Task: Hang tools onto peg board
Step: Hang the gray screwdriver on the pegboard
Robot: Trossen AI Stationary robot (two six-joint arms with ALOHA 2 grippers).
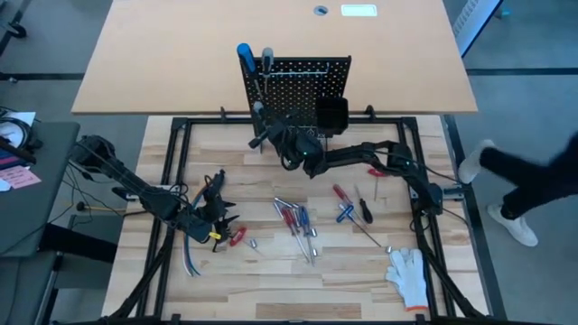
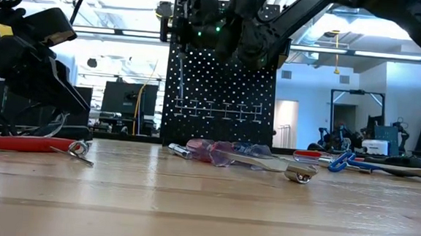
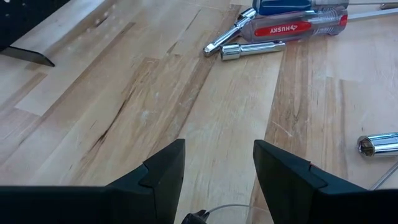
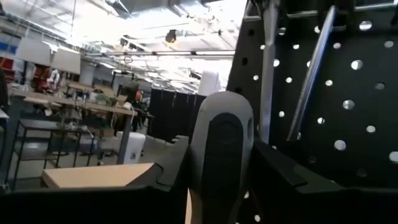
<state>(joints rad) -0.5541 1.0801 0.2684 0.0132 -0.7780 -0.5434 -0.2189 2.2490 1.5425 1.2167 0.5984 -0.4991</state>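
Note:
The black peg board [image 1: 298, 86] stands upright at the table's far side. A blue-handled screwdriver [image 1: 245, 54] and a grey-handled one [image 1: 267, 59] hang at its top left, and their shafts [image 4: 314, 68] show in the right wrist view. My right gripper [image 1: 271, 135] is raised in front of the board's left part [image 2: 227, 24], shut on a grey-and-black tool handle [image 4: 221, 146]. My left gripper [image 1: 212, 215] waits open, low over the table's left side [image 3: 217, 177], with nothing between its fingers. More tools [image 1: 296, 221] lie loose mid-table. My right gripper pinches the grey-and-black handle between its two fingers, one on each side. The handle's rounded end [image 4: 222, 106] sticks out past the fingertips toward the peg board. The fingers slant upward. The tool is lifted clear of the table, and its shaft shows below the gripper.
Red screwdrivers [image 1: 289, 217], a blue-handled tool [image 1: 346, 213] and a dark one [image 1: 366, 209] lie on the wood. A red-handled tool [image 1: 237, 236] and cables [image 1: 190, 257] lie by my left gripper. A white glove [image 1: 408, 275] lies near right. A person [image 1: 533, 181] stands at the right.

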